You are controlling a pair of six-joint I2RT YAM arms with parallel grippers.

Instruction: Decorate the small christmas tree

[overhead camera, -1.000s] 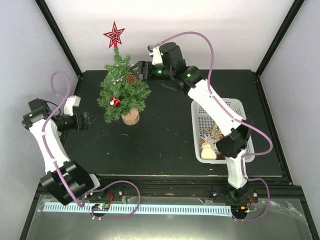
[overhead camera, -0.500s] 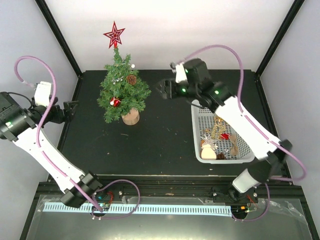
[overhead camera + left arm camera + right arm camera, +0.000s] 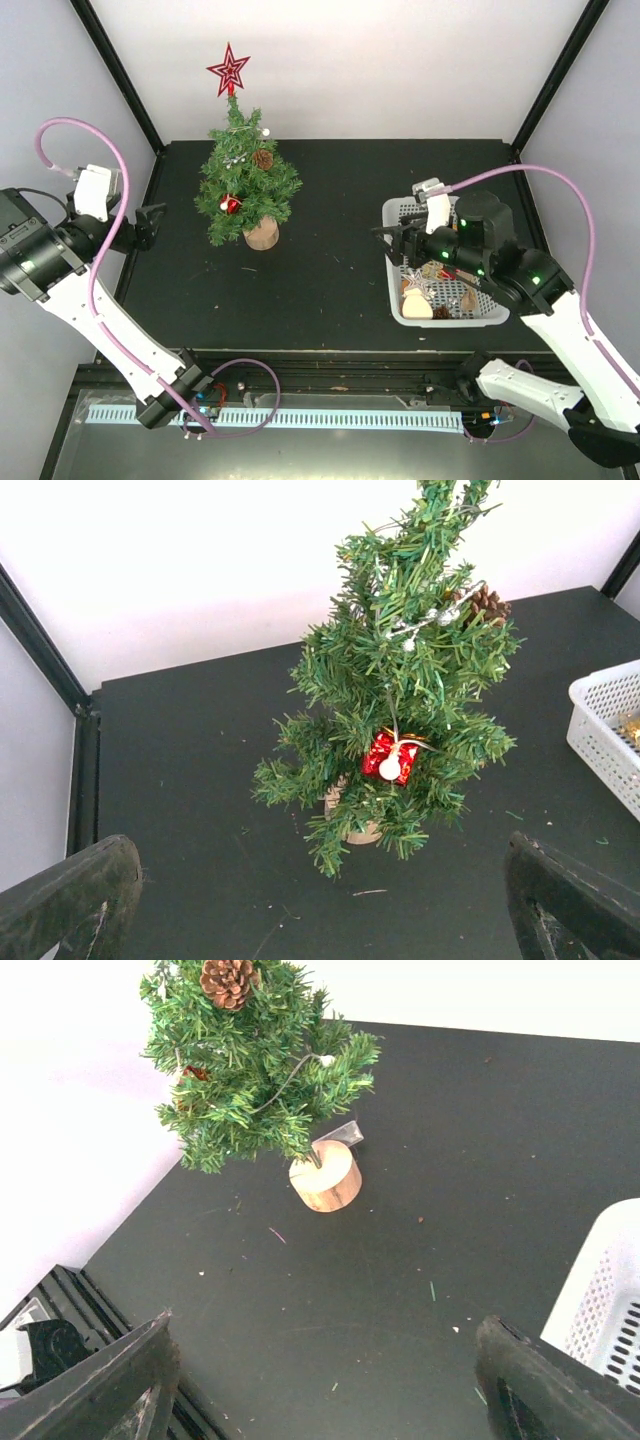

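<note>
The left arm rears up at the table's left edge, its forearm level and its left end effector (image 3: pixel 150 222) aimed right at the tree (image 3: pixel 245 190), well apart from it. Its fingers are spread wide with nothing between them. The right arm is folded over the basket (image 3: pixel 492 316), and the right end effector (image 3: pixel 385 233) points left above the basket's far left corner, also spread and empty. The tree stands upright on its round wooden base (image 3: pixel 325 1175) at the far left of the table (image 3: pixel 330 270). It carries a red star (image 3: pixel 229 70) on top, a pinecone (image 3: pixel 262 158) and a small red gift (image 3: pixel 392 756). The table is matte black and flecked with small debris. White walls (image 3: pixel 400 70) and black corner posts (image 3: pixel 115 70) enclose it.
</note>
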